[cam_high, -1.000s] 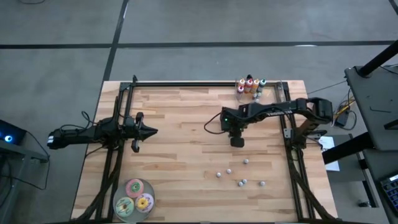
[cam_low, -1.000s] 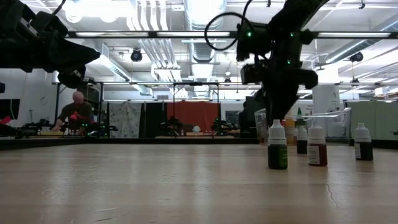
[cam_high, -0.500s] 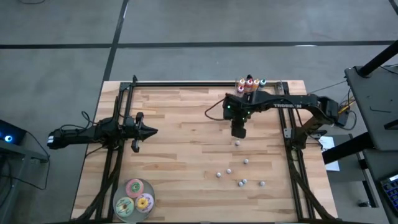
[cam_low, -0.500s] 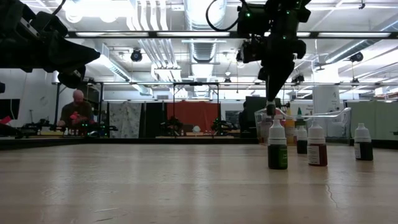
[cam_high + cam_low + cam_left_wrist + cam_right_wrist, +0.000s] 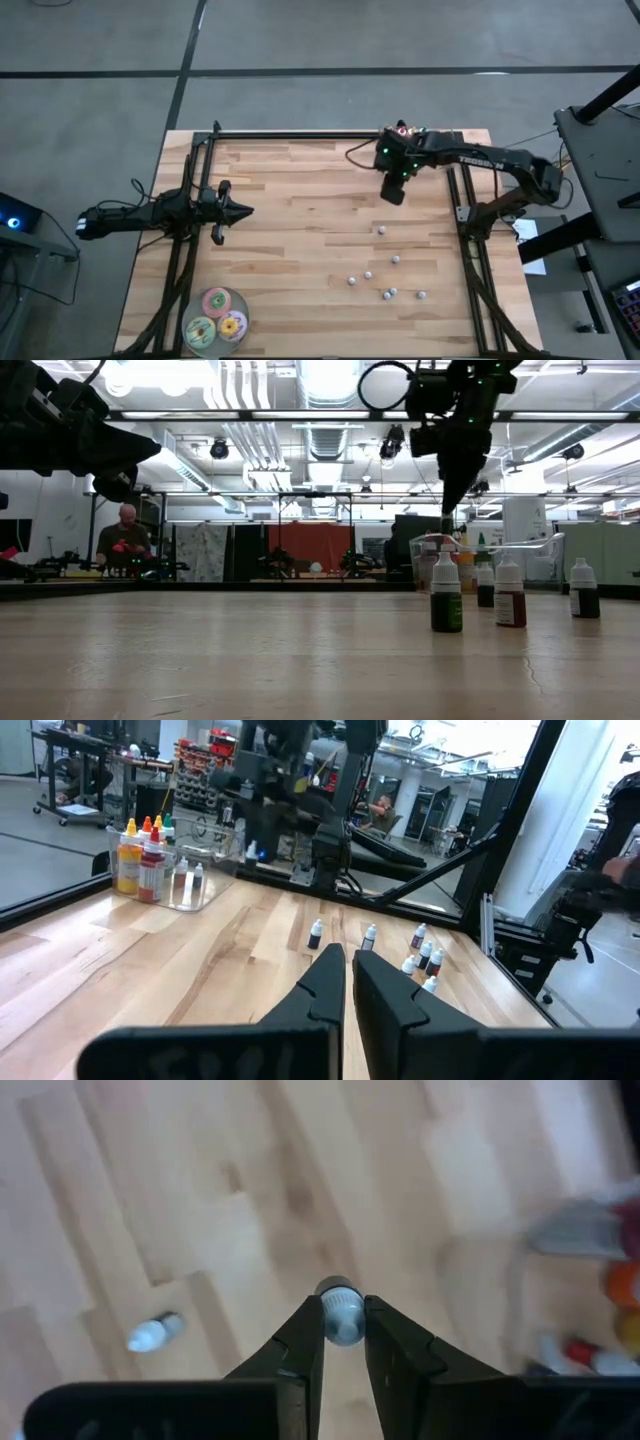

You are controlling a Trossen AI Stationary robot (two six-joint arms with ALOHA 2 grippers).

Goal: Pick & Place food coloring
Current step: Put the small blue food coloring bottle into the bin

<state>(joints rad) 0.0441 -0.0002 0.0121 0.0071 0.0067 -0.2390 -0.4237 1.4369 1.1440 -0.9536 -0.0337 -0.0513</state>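
Observation:
My right gripper (image 5: 393, 190) (image 5: 447, 508) hangs above the table's far right part, shut on one tiny pale-capped food coloring bottle (image 5: 341, 1312). Several more bottles stand on their bases on the wood nearer the near right edge (image 5: 381, 230) (image 5: 388, 294) (image 5: 446, 595) (image 5: 370, 935). One shows below the gripper in the right wrist view (image 5: 155, 1332). A clear container (image 5: 402, 131) (image 5: 160, 870) (image 5: 580, 1230) at the far edge holds red, orange and teal bottles. My left gripper (image 5: 245, 211) (image 5: 350, 960) waits shut over the table's left side. My right gripper pinches the bottle's pale cap (image 5: 341, 1320) between its two fingertips (image 5: 310, 1325). The fingers come from above, pointing down. The bottle is lifted clear of the table, and its body is hidden below the cap.
Three flat round discs, pink, green and yellow (image 5: 215, 318), lie at the near left corner. Dark metal frame rails (image 5: 300, 134) run along the far edge and both sides of the wooden table (image 5: 300, 250). A person (image 5: 120, 540) sits far behind in the room.
My right gripper has risen from the table's middle right and moved toward the far right corner and the clear container, carrying a bottle lifted clear. Where it stood, one bottle now shows on the wood. The left arm kept still.

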